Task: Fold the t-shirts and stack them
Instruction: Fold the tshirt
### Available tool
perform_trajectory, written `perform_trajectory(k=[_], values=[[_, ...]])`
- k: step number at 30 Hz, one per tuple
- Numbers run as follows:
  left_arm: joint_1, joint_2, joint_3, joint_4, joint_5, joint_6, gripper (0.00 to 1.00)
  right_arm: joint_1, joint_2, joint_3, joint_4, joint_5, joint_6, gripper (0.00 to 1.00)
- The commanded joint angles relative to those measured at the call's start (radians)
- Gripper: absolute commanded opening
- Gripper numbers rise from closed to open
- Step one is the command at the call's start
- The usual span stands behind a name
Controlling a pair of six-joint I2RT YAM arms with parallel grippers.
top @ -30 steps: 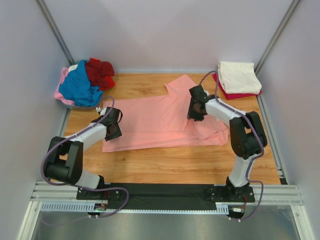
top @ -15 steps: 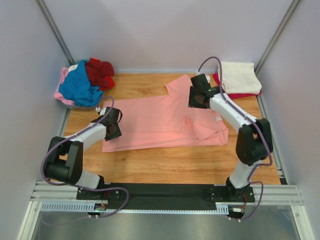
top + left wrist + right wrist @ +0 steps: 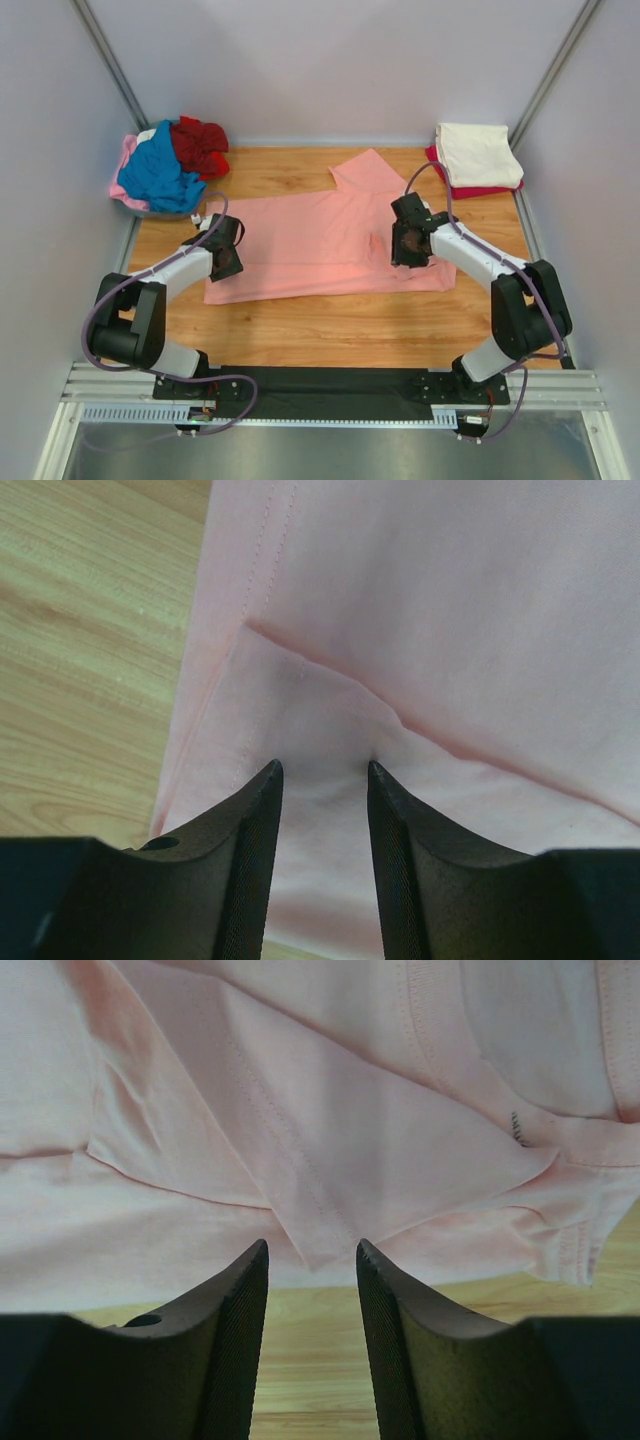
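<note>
The wooden bench (image 3: 350,330) was seen from the top view, with the salmon shirt (image 3: 320,240) spread flat across its middle, reaching almost from the left side to the right. One sleeve was pointed toward the far edge, and a part of the cloth near the right end was folded over onto the body.

At the far left corner a loose heap was made up of a blue shirt (image 3: 155,175), a dark red shirt (image 3: 200,145) and a pale pink shirt (image 3: 125,165). At the far right corner a folded cream shirt (image 3: 478,153) was laid on top of a folded red shirt (image 3: 485,190).

The left end effector (image 3: 322,770) was held low at the left hem of the salmon shirt (image 3: 450,630), above a creased corner. Its fingers were parted by a narrow gap, and no cloth was seen pinched between them.

The right end effector (image 3: 310,1248) was held over the folded flap near the shirt's near edge (image 3: 350,1140), close to the collar. Its fingers were likewise a little apart, and nothing was gripped.
</note>
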Motion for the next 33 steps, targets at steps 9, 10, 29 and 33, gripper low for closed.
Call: perform_trajectory(k=[9, 10, 29, 33], values=[[0.008, -0.019, 0.012, 0.015, -0.008, -0.017, 0.47, 0.005, 0.090, -0.034, 0.075, -0.046, 0.044, 0.45], [0.008, -0.019, 0.012, 0.014, -0.009, -0.017, 0.46, 0.004, 0.098, -0.034, 0.076, -0.046, 0.044, 0.45], [0.006, -0.019, 0.012, 0.014, -0.018, -0.022, 0.45, 0.005, 0.115, 0.130, -0.063, 0.211, 0.000, 0.00], [0.006, -0.014, 0.017, 0.012, -0.018, -0.022, 0.45, -0.001, 0.175, 0.231, -0.091, 0.290, -0.054, 0.00]])
